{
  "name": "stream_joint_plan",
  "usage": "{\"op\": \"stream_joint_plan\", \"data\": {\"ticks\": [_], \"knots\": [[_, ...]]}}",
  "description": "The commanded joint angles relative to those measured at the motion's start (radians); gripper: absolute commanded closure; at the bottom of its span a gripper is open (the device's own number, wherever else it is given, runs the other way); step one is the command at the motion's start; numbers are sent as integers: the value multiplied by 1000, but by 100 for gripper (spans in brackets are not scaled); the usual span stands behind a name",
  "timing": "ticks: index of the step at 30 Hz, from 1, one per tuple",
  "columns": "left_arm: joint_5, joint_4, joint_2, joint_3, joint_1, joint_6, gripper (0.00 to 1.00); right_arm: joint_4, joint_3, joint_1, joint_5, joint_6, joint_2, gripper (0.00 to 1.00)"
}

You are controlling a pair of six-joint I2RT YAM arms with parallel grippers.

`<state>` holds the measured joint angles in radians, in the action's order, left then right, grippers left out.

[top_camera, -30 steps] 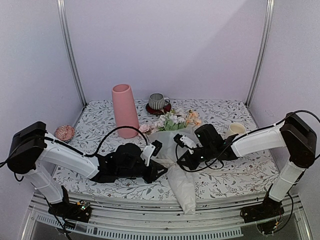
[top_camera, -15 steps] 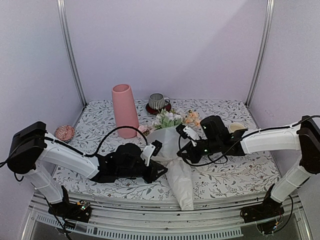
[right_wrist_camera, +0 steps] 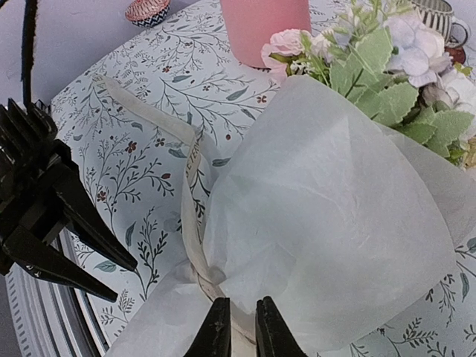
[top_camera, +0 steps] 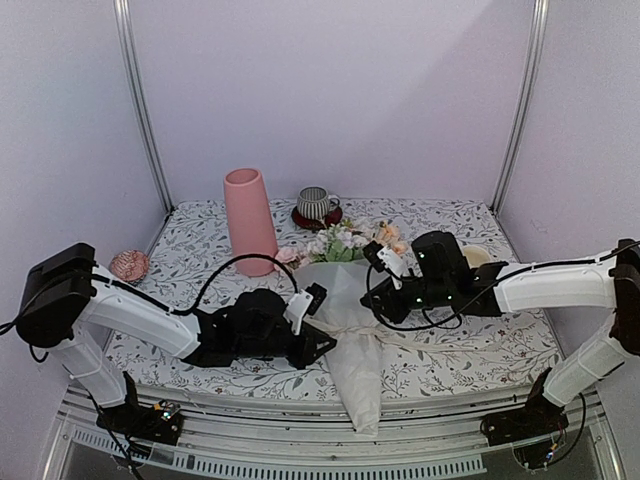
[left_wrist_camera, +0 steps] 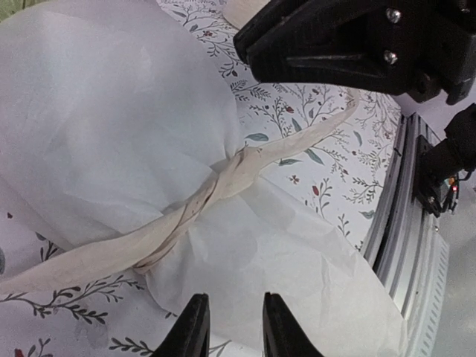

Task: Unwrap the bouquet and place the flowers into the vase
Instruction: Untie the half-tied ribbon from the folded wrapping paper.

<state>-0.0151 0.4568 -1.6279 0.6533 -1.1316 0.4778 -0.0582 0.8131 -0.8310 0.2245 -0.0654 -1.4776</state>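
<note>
The bouquet (top_camera: pixel 350 330) lies mid-table, a white paper cone with its narrow end over the front edge. The flowers (top_camera: pixel 350 240) show pink, white and peach blooms at its far end, also seen in the right wrist view (right_wrist_camera: pixel 379 67). A cream ribbon (left_wrist_camera: pixel 223 182) is twisted round the cone, with no bow. My right gripper (right_wrist_camera: pixel 238 303) is nearly closed, and the ribbon (right_wrist_camera: pixel 188 223) lies below its narrow gap. My left gripper (left_wrist_camera: pixel 232 299) hovers open over the paper's lower part, left of the cone (top_camera: pixel 328 345). The pink vase (top_camera: pixel 248 220) stands upright at the back left.
A grey striped mug (top_camera: pixel 317 203) sits on a dark red coaster behind the flowers. A cream mug (top_camera: pixel 475 258) is partly hidden behind my right arm. A small pink patterned object (top_camera: pixel 129 265) lies at the left edge. A metal rail (left_wrist_camera: pixel 401 223) borders the table front.
My right gripper has risen. The cone's narrow end has swung left and straightened. The left arm has stayed put.
</note>
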Motion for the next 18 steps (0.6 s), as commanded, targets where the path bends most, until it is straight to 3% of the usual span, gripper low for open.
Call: {"op": "stream_joint_plan", "data": {"ticks": [1,18], "knots": [[-12,-8,-24,33,-14,-19,73,-15,-35,2,-41,-10,43,86],[-49,-102,-127,164,-25,-21,72,-123,-120,3,4,-73,7,87]]}}
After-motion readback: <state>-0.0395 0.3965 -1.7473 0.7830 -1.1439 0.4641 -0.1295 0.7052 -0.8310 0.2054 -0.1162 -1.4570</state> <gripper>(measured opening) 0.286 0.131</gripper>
